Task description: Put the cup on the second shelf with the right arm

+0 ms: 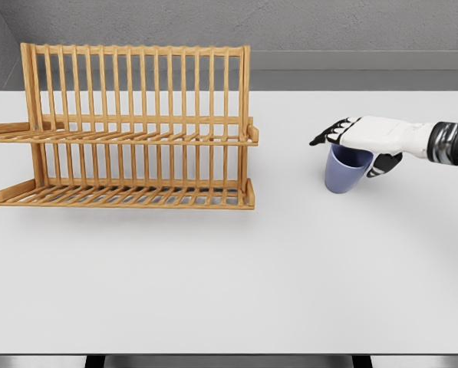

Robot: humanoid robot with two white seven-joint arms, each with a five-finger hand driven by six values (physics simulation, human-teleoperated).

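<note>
A blue cup (344, 173) stands upright on the white table (229, 268), right of centre. My right hand (359, 144) lies over its rim from the right, fingers stretched across the top and thumb down the cup's right side, so it looks not yet closed on the cup. The wooden dish rack (129, 126) stands at the left with two slatted shelves: an upper one (121, 138) and a lower one (129, 198). Both shelves hold nothing. The cup is well to the right of the rack. My left arm is out of view.
The table's front edge runs along the bottom of the view, and a grey wall stands behind the rack.
</note>
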